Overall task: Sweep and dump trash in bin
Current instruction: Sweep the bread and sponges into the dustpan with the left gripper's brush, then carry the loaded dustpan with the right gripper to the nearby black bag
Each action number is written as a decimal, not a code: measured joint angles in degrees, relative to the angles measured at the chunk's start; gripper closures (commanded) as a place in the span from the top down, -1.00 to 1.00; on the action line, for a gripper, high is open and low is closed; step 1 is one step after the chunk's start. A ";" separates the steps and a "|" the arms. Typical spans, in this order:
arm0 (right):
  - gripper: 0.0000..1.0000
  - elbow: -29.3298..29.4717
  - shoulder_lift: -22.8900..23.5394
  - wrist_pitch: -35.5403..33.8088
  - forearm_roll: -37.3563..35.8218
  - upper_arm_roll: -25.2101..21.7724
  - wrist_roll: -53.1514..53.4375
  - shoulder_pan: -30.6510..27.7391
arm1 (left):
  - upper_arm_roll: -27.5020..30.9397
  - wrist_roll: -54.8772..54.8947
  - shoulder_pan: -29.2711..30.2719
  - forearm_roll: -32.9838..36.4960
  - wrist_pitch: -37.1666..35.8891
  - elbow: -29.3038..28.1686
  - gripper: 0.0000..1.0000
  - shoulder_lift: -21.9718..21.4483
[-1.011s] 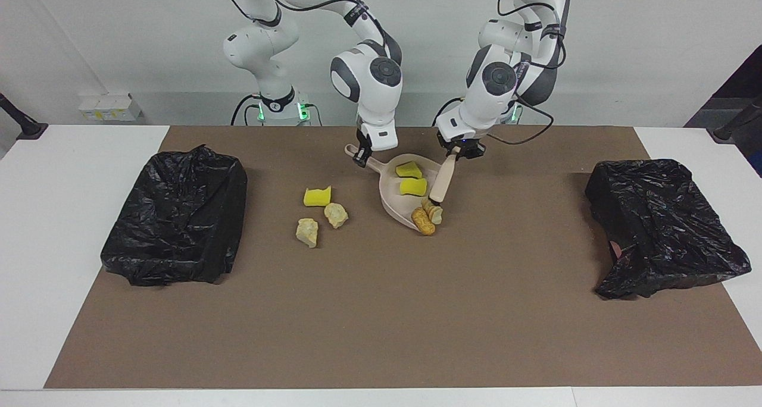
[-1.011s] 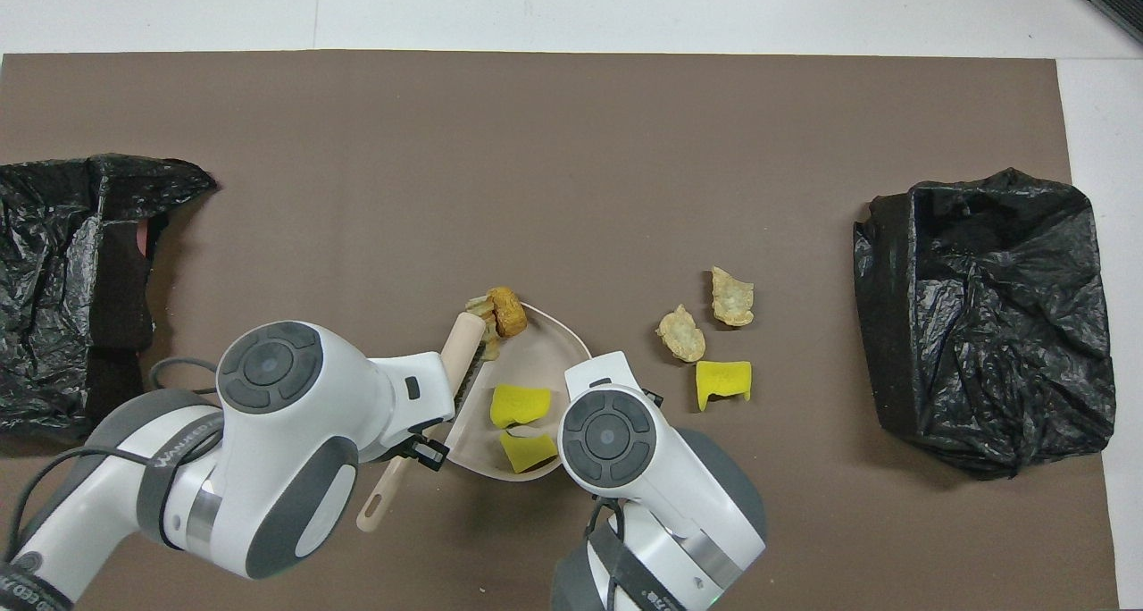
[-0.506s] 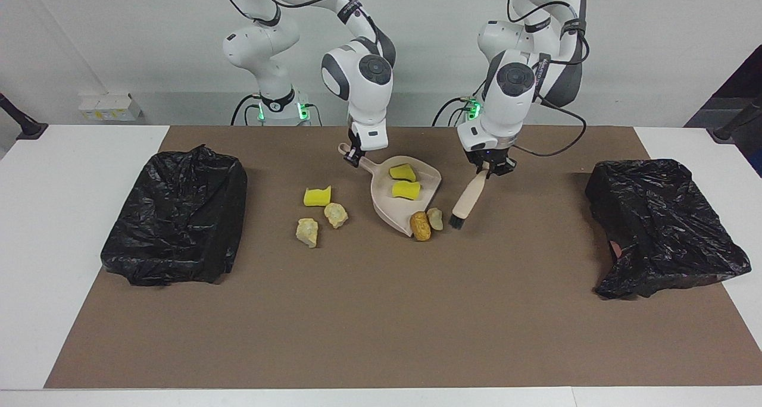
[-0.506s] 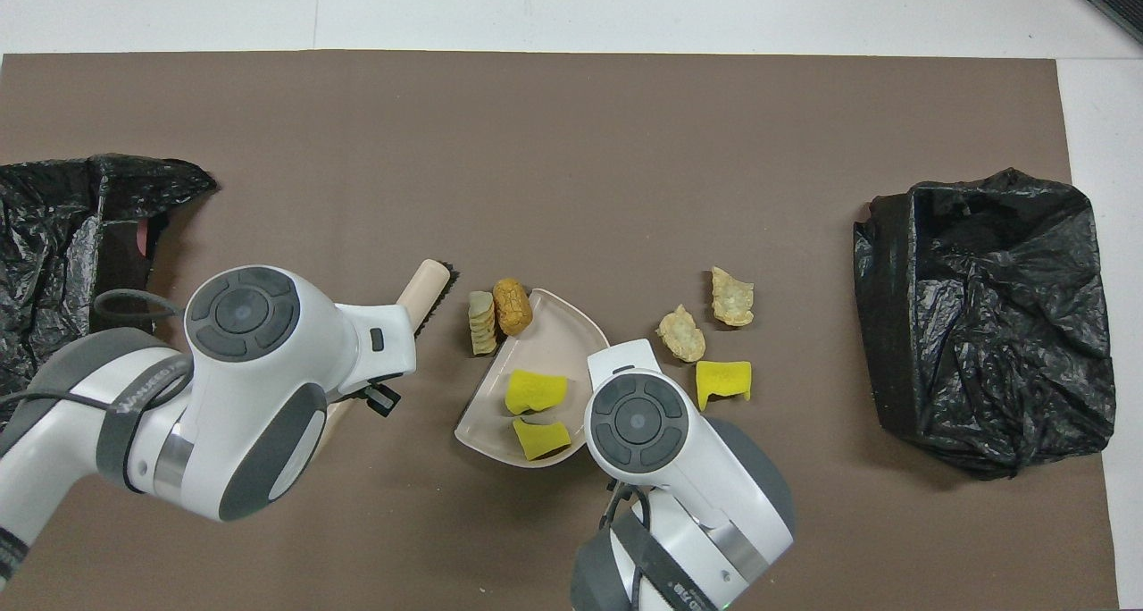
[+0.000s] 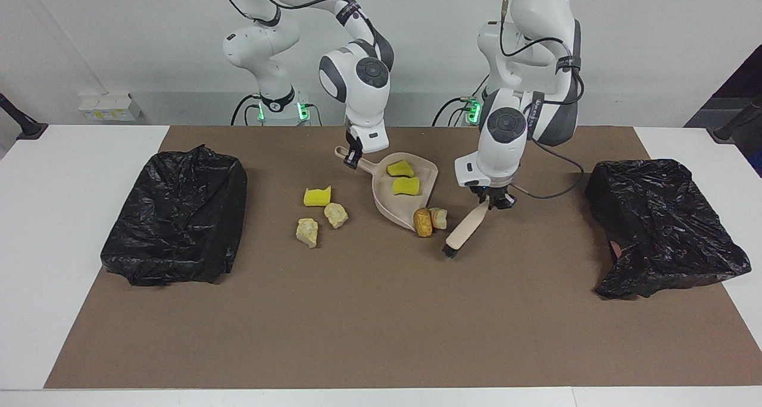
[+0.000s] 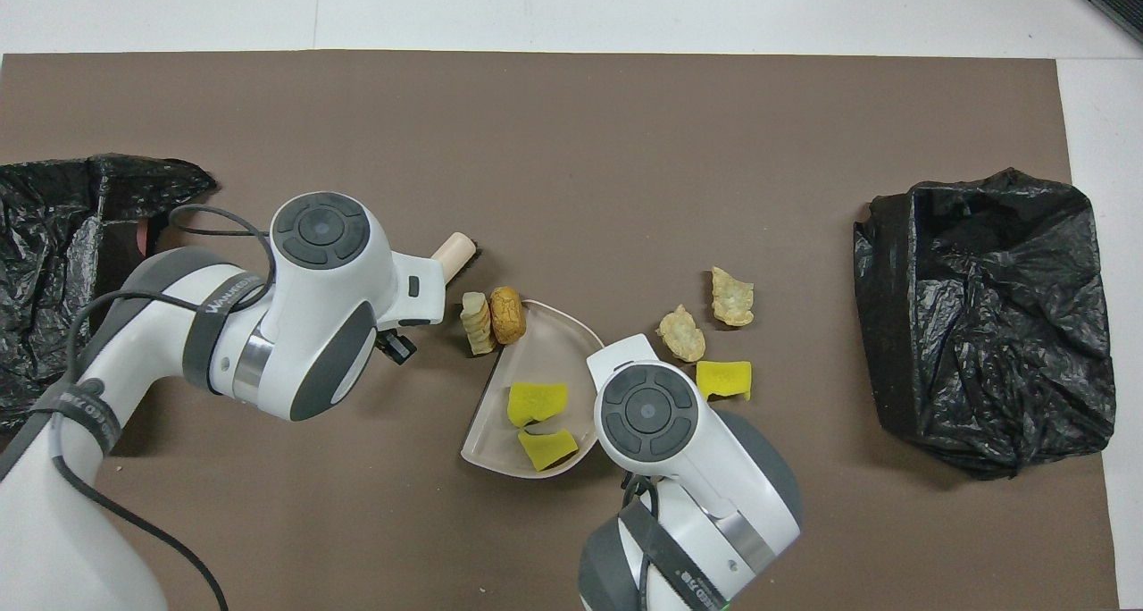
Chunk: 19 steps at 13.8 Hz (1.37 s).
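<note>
My right gripper (image 5: 351,157) is shut on the handle of the beige dustpan (image 5: 387,202), which rests on the brown mat. Two yellow sponge pieces (image 5: 406,185) lie in the pan (image 6: 545,343). An orange-brown chunk (image 5: 422,222) and a beige ridged piece (image 5: 439,218) sit at the pan's lip. My left gripper (image 5: 492,200) is shut on the handle of the brush (image 5: 467,227), which slants down with its black bristles low over the mat beside those two scraps. Another yellow sponge (image 5: 317,196) and two pale lumps (image 5: 336,215) (image 5: 307,231) lie on the mat toward the right arm's end.
A bin lined with a black bag (image 5: 178,216) stands at the right arm's end of the table. Another black-bagged bin (image 5: 661,222) stands at the left arm's end. The brown mat (image 5: 381,323) covers the middle, with white table around it.
My left gripper carried the brush off the dustpan, out over the mat toward the left arm's end. The pan turned slightly. The two scraps stayed at its lip.
</note>
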 measured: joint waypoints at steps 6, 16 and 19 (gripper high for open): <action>-1.00 -0.10 0.01 0.03 -0.17 -0.07 0.12 -0.33 | -0.68 -1.49 -6.51 -14.04 -1.22 -6.84 -1.00 -3.71; -1.00 0.35 -0.04 0.29 -0.21 -0.10 -0.38 -1.63 | 0.86 -4.39 -1.58 -25.89 -4.26 -10.35 -1.00 -8.91; -1.00 0.75 -0.12 0.33 -0.21 -0.17 -0.77 -2.41 | 1.33 -4.65 1.44 -22.54 -4.82 -10.46 -1.00 -10.03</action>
